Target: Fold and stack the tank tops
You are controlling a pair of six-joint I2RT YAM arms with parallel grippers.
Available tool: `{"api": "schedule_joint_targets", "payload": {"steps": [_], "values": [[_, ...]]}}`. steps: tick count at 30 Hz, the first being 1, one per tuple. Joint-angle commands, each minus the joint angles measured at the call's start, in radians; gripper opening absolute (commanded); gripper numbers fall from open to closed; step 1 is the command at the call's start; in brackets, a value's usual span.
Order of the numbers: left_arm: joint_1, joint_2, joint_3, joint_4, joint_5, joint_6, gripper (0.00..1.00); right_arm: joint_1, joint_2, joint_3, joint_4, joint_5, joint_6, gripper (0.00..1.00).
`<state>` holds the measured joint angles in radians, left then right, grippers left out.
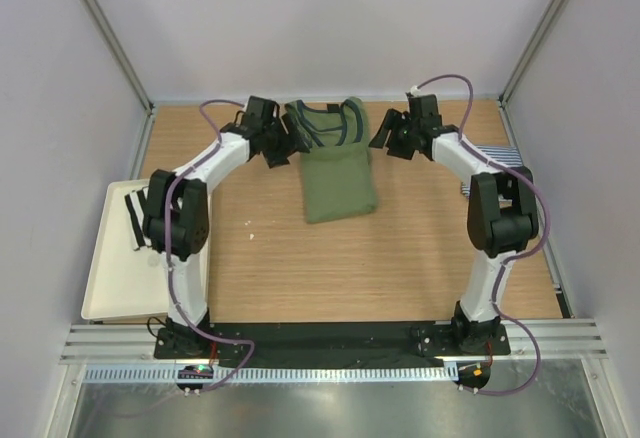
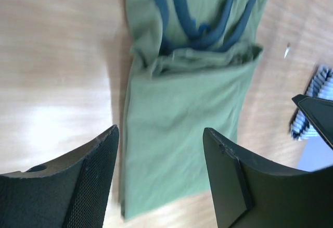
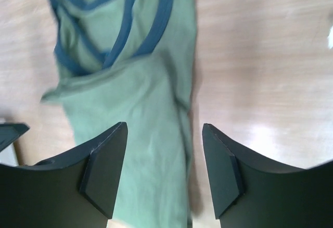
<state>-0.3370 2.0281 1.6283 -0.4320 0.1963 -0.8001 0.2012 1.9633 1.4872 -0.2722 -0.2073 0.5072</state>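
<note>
Top view. Shows the green top (image 1: 338, 183) at the far middle of the table (image 1: 330, 268), lower half folded up over the chest, straps toward the far wall. Shows the left gripper (image 1: 278, 148) just beside the left strap and the right gripper (image 1: 385, 138) just beside the right strap, with no cloth in either. Looks like the pause between two folds. Next probably calls for taking the top at the strap end, or along one long side, and laying it over once more with both corners kept even. Shows also the striped top (image 1: 497, 155) at the right edge, mostly hidden behind the right arm and, as far as can be told, folded. Impossible to name the dark striped thing on the tray (image 1: 105, 278), half covered by the left arm.

Left wrist view. Shows the left gripper (image 2: 160, 134) wide and empty, the green top (image 2: 182, 87) below. Cuts off the striped top (image 2: 312, 95) at the right, blurred.

Right wrist view. Shows the right gripper (image 3: 164, 129) wide and empty over the green top (image 3: 130, 82). Blurred, so no lettering to read.
</note>
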Motion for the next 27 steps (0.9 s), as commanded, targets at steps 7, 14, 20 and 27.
{"api": "schedule_joint_targets", "payload": {"steps": [7,14,20,27], "values": [[-0.112,-0.308,-0.435,0.189,0.034,-0.013,0.66,0.017,-0.251,-0.364,0.148,-0.234,0.022,0.66],[-0.169,-0.356,-0.591,0.249,0.037,-0.021,0.65,0.029,-0.343,-0.54,0.152,-0.285,-0.001,0.67],[-0.181,-0.319,-0.625,0.321,0.071,-0.005,0.57,0.033,-0.347,-0.582,0.177,-0.29,-0.019,0.59],[-0.181,-0.286,-0.631,0.38,0.074,0.027,0.54,0.038,-0.297,-0.561,0.231,-0.277,-0.015,0.57]]}}
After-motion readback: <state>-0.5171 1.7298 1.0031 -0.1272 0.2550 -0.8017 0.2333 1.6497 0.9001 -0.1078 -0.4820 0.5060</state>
